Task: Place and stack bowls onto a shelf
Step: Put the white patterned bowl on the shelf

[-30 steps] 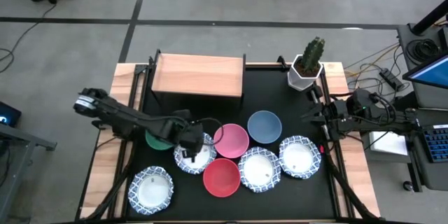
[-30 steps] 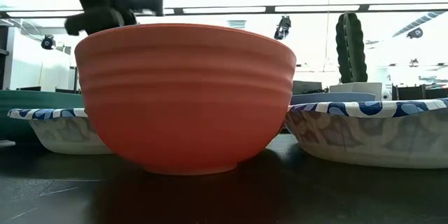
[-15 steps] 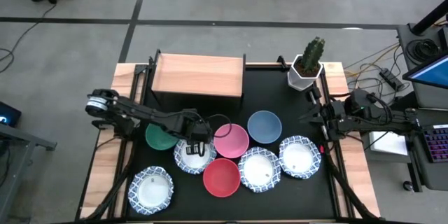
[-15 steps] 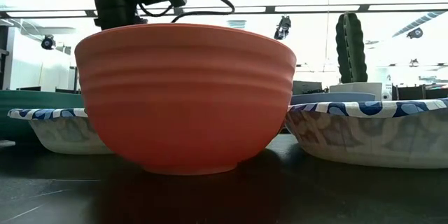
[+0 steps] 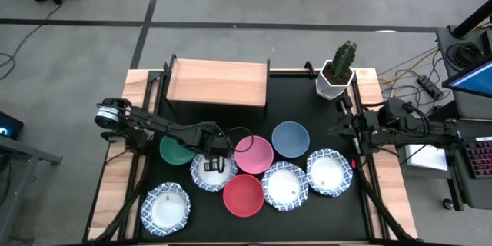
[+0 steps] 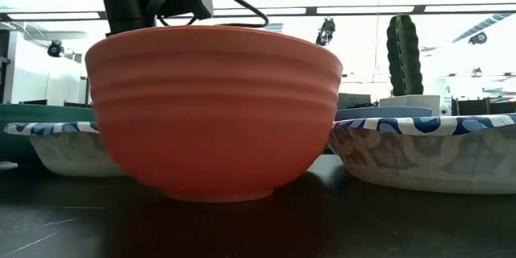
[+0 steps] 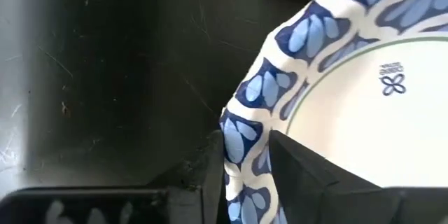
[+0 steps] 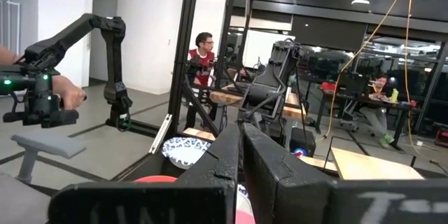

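Left gripper [image 5: 216, 164] is down over the white bowl with the blue-patterned rim [image 5: 213, 172], near the middle-left of the large black tabletop mat [image 5: 307, 119]. From the left wrist view, its two dark fingers [image 7: 210, 175] straddle that bowl's rim [image 7: 241, 140], one outside, one inside, jaws narrowed around the edge and touching it or very nearly so. The bowl sits on the mat, not lifted.

Around it: a plain green bowl [image 5: 174, 151] just beside, a pink bowl [image 5: 254, 153] touching on the other side, a blue-grey bowl [image 5: 290, 138] beyond that. Front row: a red ribbed bowl [image 5: 243, 194], filling the low view [image 6: 214, 113], flanked by more blue-rimmed white bowls [image 5: 285, 186] [image 5: 329, 172], with another off at the front-left corner [image 5: 166, 207].

The shelf, a light-brown rectangular wooden board on a black frame [image 5: 217, 83], stands at the back of the mat with nothing on it. A white hexagonal pot with a green cactus [image 5: 338, 71] sits at the back right.

Right gripper [image 8: 240, 147] waits over the mat's right edge, fingers pressed together, holding nothing.

Beyond the table: grey floor, cables, workbenches, another robot arm [image 8: 84, 35], and a person [image 8: 201, 56] standing in the background.
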